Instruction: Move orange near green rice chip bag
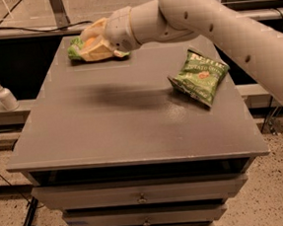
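Your claw (94, 45) is at the far left corner of the worktop (123, 131), with the arm (212, 14) reaching in from the right. The claw is clenched on the orange (90, 41); a patch of the fruit shows between the pale fingers (101, 51). You can see only a small part of the rice chip bag (75, 49), bright green edges sticking out to the left and right of the claw, which covers the middle. The orange sits just beside the left green edge in this view. Whether it touches the bag or the worktop cannot be told.

The potato chip bag (200, 75) lies on the right side of the worktop, well apart from the claw. A soap bottle (4, 96) stands on a ledge off to the left. Drawers (139, 199) run below the front edge.
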Controlling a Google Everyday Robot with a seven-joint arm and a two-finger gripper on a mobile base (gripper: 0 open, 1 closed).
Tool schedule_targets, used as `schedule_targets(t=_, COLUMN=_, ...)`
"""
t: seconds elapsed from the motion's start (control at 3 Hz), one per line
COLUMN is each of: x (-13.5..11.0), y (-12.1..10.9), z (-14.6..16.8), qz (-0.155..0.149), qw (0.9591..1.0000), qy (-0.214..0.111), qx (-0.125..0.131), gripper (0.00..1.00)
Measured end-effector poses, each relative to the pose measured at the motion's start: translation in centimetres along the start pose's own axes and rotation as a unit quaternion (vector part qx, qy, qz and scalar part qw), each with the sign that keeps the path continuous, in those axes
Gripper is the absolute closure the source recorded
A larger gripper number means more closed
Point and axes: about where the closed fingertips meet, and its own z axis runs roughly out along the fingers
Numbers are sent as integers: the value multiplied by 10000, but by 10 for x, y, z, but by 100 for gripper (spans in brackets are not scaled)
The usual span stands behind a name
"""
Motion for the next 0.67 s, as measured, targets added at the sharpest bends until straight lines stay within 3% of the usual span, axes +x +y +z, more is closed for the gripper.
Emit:
schedule_targets(t=0.33, x=11, y=-37, z=36, qz=-177, qw=9996, qy=-156, qx=-156, gripper=100)
schedule_targets(t=0.67, x=20, y=-69, z=47, qz=-474, qw=9989, qy=45, qx=37, gripper=100)
